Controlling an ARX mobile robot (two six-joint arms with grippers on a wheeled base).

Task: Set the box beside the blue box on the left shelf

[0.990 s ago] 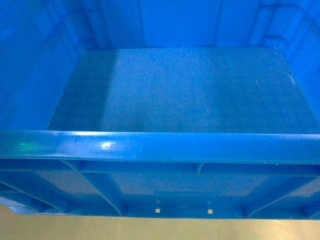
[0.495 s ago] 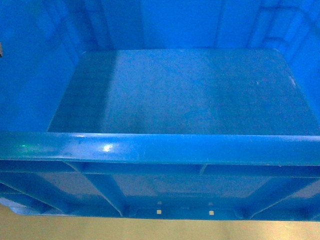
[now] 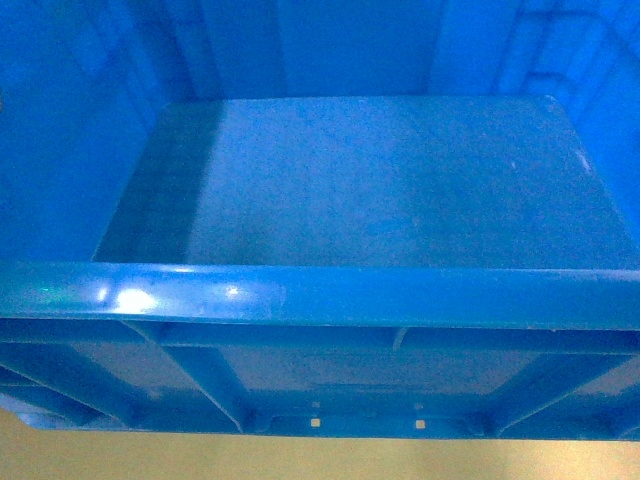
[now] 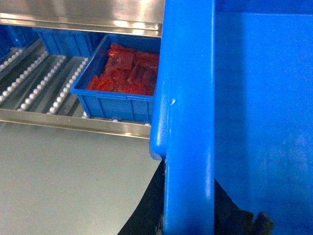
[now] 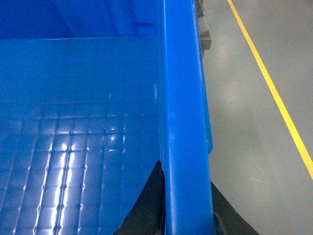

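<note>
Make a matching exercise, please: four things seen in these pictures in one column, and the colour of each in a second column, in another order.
Things:
1. box
2. contents of the small bin
3. floor line
4. shelf wheels

Colours:
A. yellow
B. white
C. bright blue
D. red

Pairs: 1-C, 2-D, 3-A, 4-B
</note>
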